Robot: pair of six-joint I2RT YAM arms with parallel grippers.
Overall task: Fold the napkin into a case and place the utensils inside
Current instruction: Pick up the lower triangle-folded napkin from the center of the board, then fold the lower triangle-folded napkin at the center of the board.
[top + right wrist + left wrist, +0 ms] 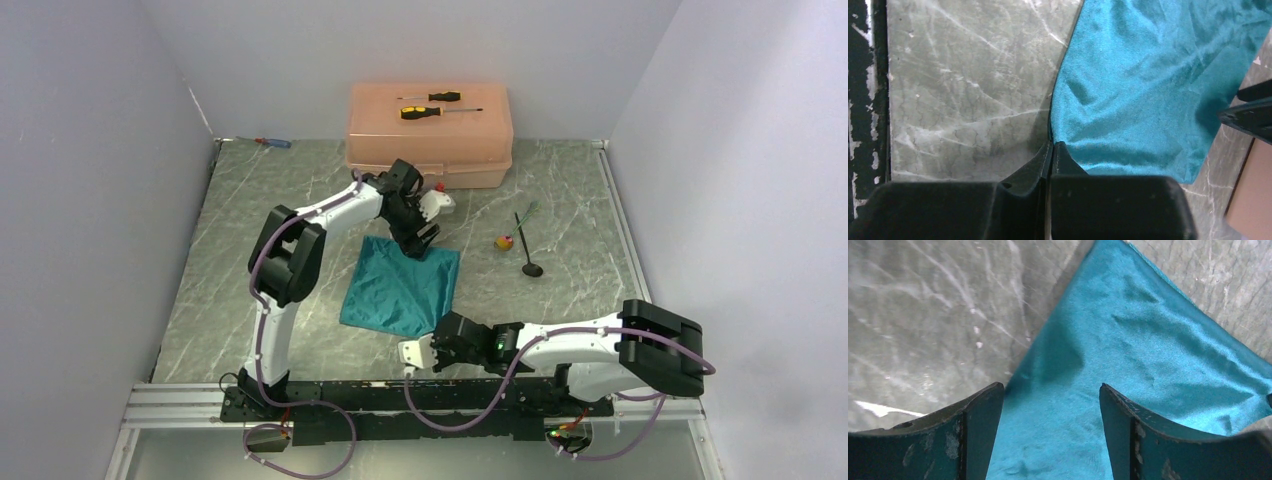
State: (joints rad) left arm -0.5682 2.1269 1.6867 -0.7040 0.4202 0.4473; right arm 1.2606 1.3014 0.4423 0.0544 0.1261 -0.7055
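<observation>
Top, left-wrist and right-wrist views of an early stage of the task. The napkin (pixel 398 288) is lying spread on the desk (pixel 590 190) between the two arms, rumpled but showing no fold that forms a case. The left claw (pixel 1050 390) is hanging over the napkin's far edge with its jaws standing wide apart, gripping nothing. The right claw (pixel 1052 146) is closing fully at the napkin's near edge; its tips are meeting exactly where the cloth begins, so it is probably pinching that edge, though the cloth between the tips is too thin to confirm. The utensils, a spoon (pixel 526 250) and a fork (pixel 527 210), are resting on the desk well apart from the napkin, to its right. Judged from this, all the folding and the loading of both utensils are awaiting completion.
</observation>
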